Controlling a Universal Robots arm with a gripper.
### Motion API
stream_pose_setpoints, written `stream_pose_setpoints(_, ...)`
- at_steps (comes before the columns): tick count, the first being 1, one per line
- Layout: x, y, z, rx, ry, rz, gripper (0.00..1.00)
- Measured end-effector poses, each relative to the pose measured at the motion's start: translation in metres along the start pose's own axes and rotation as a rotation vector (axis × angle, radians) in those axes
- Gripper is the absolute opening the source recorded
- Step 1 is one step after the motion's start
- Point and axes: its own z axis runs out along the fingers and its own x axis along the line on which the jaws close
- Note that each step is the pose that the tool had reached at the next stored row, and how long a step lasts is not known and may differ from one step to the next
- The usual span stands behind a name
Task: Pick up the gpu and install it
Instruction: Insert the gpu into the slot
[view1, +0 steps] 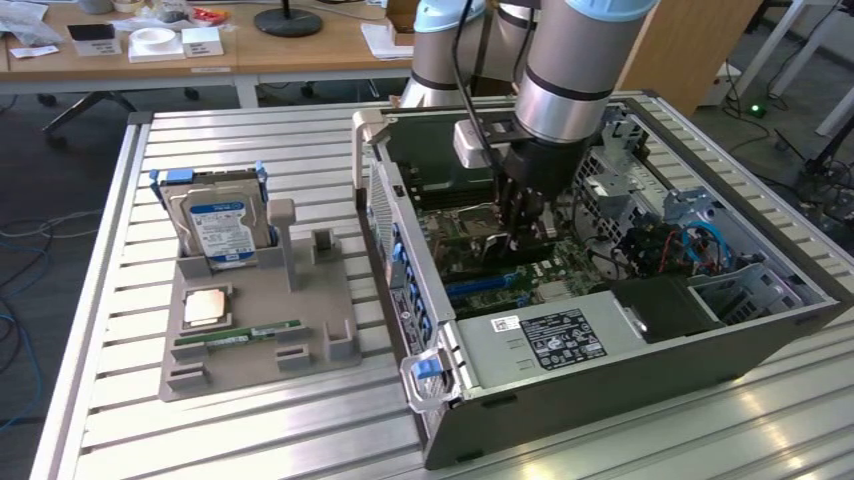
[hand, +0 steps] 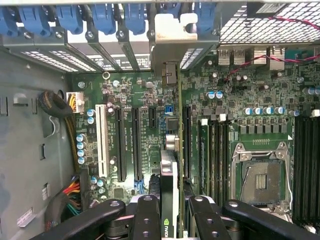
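The gpu (hand: 169, 172) is seen edge-on in the wrist view, a thin card with a green logo on its black face. Its silver end bracket (hand: 173, 35) reaches the row of rear slot openings. My gripper (hand: 172, 205) is shut on the card, with black fingers (hand: 147, 217) pressed to both sides. The card hangs upright above the green motherboard (hand: 145, 100), in line with the long black expansion slots (hand: 136, 145). In the exterior view my gripper (view1: 525, 235) is lowered inside the open computer case (view1: 641, 390), and the fingers and wrist mostly hide the card.
A grey holder (view1: 254, 370) at the exterior view's left carries a blue-labelled hard drive (view1: 220, 228), a CPU (view1: 203, 307) and a RAM stick (view1: 240, 333). Inside the case are the power supply (view1: 561, 340), the CPU socket (hand: 260, 175), cables (hand: 57, 107) and blue slot latches (hand: 100, 17).
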Motion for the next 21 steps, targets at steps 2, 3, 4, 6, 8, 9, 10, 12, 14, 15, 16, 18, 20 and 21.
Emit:
stream_pose_setpoints(2,0.0,0.0001,0.0014,0.0,0.0,0.0,0.27)
stream_pose_setpoints(3,0.0,0.0001,0.0023,0.0,0.0001,0.0,0.27)
stream_pose_setpoints(4,0.0,0.0003,0.0034,0.0,0.0,0.0,0.27)
stream_pose_setpoints(6,0.0,0.0003,0.0054,0.0,0.0,0.0,0.27)
stream_pose_setpoints(8,0.0,0.0005,0.0077,0.0001,0.0,0.0,0.27)
stream_pose_setpoints(9,0.0,0.0006,0.0088,0.0,0.0,0.0,0.27)
stream_pose_setpoints(10,0.0,0.0007,0.01,0.0,0.0,0.0,0.27)
stream_pose_setpoints(12,0.0,0.001,0.012,0.0001,-0.0001,0.0,0.27)
stream_pose_setpoints(14,0.0,0.0011,0.0123,0.0,0.0002,-0.001,0.27)
stream_pose_setpoints(15,0.0,0.0011,0.0123,-0.0001,0.0003,-0.001,0.27)
stream_pose_setpoints(16,0.0,0.0011,0.0124,-0.0001,0.0002,-0.001,0.27)
stream_pose_setpoints(18,0.0,0.0011,0.0124,0.0,0.0001,-0.001,0.27)
stream_pose_setpoints(20,0.0,0.0022,0.0126,0.0001,-0.0002,0.0,0.27)
stream_pose_setpoints(21,0.0,0.0025,0.0126,0.0001,-0.0002,0.0,0.27)
